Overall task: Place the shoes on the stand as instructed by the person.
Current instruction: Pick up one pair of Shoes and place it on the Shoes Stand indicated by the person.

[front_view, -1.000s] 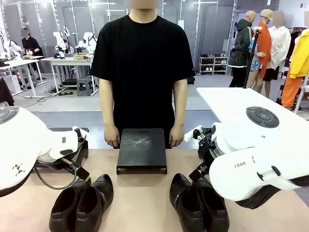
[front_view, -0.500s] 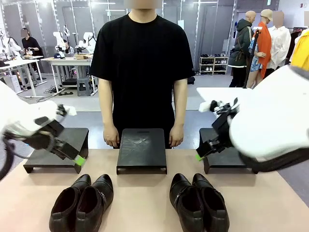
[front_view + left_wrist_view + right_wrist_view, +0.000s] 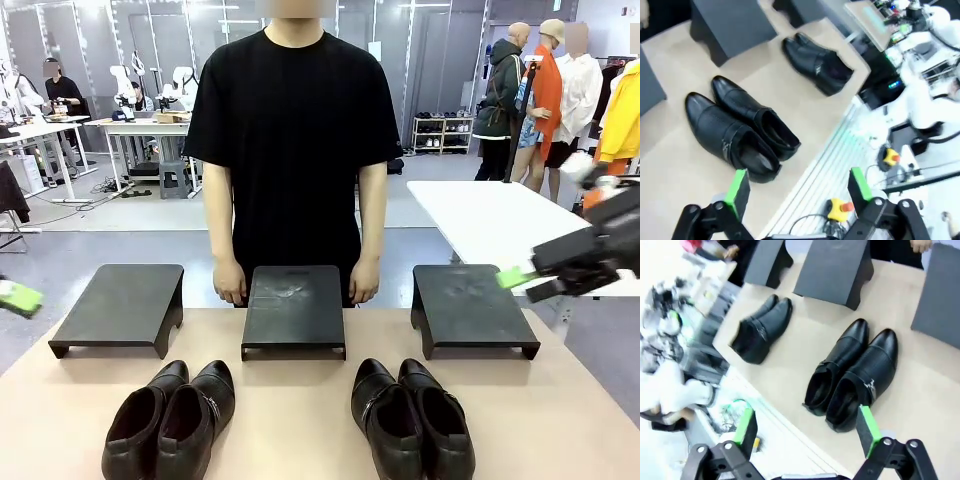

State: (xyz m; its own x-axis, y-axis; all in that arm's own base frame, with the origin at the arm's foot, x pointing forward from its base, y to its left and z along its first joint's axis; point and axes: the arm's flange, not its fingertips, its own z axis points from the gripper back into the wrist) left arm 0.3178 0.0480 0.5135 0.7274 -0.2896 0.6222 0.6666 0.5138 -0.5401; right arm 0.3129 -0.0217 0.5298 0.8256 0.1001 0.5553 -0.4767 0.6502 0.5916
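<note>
Three black stands line the far side of the tabletop (image 3: 300, 420): the left stand (image 3: 120, 305) at 10 o'clock, the middle stand (image 3: 294, 308) at 12 and the right stand (image 3: 470, 305) at 2, with narrow gaps of bare top between them. The person (image 3: 295, 150) stands behind the middle stand, arms straight down, one hand (image 3: 231, 282) and the other hand (image 3: 364, 280) hanging at its far corners.

The shoes sit on the robot's side. The left pair (image 3: 170, 420) is at 7 o'clock and the right pair (image 3: 412, 418) at 5 o'clock, each pair's two shoes touching side by side, toes toward the stands. Their heels lie near the tabletop's near edge (both wrist views show this plainly). A broad bare lane runs between the pairs, up to the middle stand, and a bare strip separates the toes from the stands' front edges.

The left gripper (image 3: 799, 187) has its jaws wide with nothing between them; in the front view one green pad (image 3: 14, 297) shows at 9 o'clock, out past the tabletop's left edge. The right gripper (image 3: 806, 429) is likewise spread wide and empty, out beyond the right stand at 3 o'clock. Both look down on the shoes from either side.
</note>
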